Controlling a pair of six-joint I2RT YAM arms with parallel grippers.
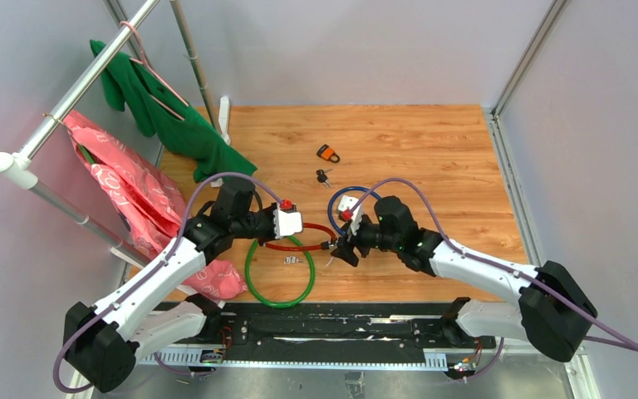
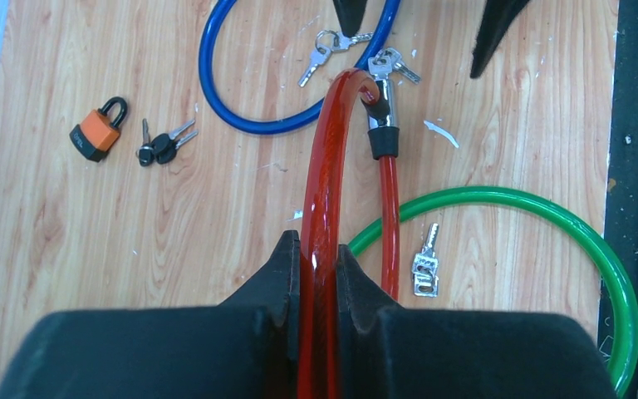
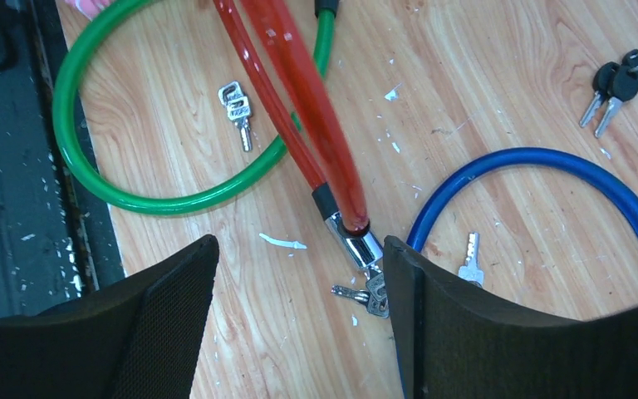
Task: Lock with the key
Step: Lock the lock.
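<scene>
Red cable lock (image 2: 323,208) — tight in left jaws — its chrome head (image 3: 355,245) near wide-open right jaws

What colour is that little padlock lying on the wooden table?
The padlock is orange with a black base and shackle, clearest in the left wrist view.

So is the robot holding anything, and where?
The left gripper pinches the red cable lock partway along its cable, not at the metal end. The right gripper is open, holding nothing.
</scene>
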